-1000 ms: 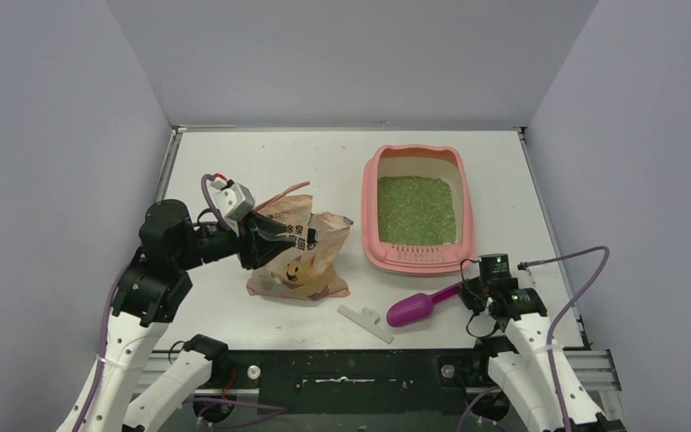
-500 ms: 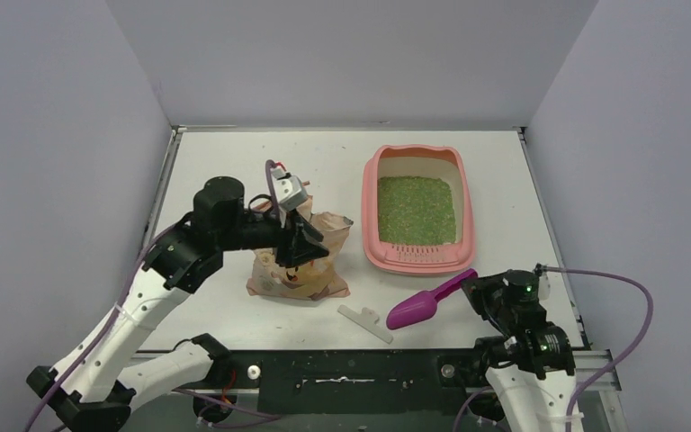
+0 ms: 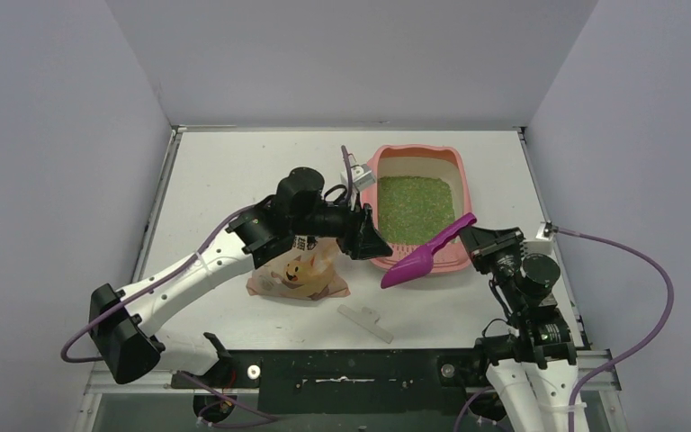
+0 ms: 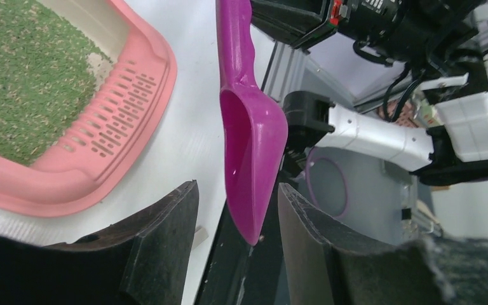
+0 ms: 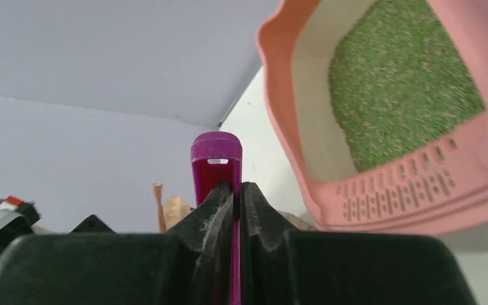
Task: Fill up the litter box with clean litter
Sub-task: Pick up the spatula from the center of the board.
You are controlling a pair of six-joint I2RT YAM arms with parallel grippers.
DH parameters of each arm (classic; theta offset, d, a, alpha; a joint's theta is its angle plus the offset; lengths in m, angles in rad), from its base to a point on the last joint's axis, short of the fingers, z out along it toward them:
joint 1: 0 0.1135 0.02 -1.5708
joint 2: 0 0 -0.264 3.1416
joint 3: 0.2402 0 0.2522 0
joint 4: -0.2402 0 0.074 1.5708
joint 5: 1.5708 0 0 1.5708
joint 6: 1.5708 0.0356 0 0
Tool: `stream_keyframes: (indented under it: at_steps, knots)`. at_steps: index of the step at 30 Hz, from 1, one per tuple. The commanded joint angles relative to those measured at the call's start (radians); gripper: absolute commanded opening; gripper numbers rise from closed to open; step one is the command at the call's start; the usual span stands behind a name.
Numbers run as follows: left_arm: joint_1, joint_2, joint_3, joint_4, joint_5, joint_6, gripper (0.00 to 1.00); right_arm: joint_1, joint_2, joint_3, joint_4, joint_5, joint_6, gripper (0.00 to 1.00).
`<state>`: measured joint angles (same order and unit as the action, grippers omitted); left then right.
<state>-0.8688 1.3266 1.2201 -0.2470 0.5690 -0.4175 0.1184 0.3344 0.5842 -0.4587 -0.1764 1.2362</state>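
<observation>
The litter box (image 3: 468, 211) sits at the far right of the desk (image 3: 234, 171), and the litter (image 3: 414, 209) lies as an even green bed across its floor, with bare wall showing above the bed. The right hand (image 5: 236, 190) is pressed together on the handle of a magenta scoop (image 3: 427, 250), which hangs tilted over the near slotted end of the litter box with its bowl pointing down and away from it. The bowl looks empty in the left wrist view. The left hand (image 3: 373, 245) hovers at the near left corner of the litter box with its fingers spread and nothing between them. The scoop bowl shows through the gap, and contact cannot be confirmed. The litter bag (image 3: 301, 270) lies to the left of the litter box, and a flat white piece (image 3: 366, 321) lies on the desk nearer than the litter box. The step in hand appears to be passing the scoop from the right hand to the left. To do it well, keep the pinch firm on the handle, level the bowl before carrying, and bring it between the left hand's open fingers. Empty the load only once the bowl is inside the rim of the litter box.
</observation>
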Motion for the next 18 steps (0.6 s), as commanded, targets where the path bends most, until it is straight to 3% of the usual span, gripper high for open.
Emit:
stream_keyframes:
  at_steps: [1,7,14,18]
  knots:
    - [0.004,0.015,0.061,0.140,0.036,-0.105,0.47,-0.005,0.065,0.042,0.331,-0.107,-0.024,0.00]
    - [0.008,0.053,0.032,0.294,0.119,-0.213,0.48,-0.005,0.119,0.049,0.442,-0.161,-0.036,0.00]
    - [0.003,0.115,0.061,0.299,0.192,-0.226,0.47,-0.004,0.146,0.046,0.525,-0.181,-0.031,0.00]
    - [0.000,0.131,0.063,0.336,0.241,-0.246,0.40,-0.004,0.158,0.047,0.555,-0.192,-0.042,0.00]
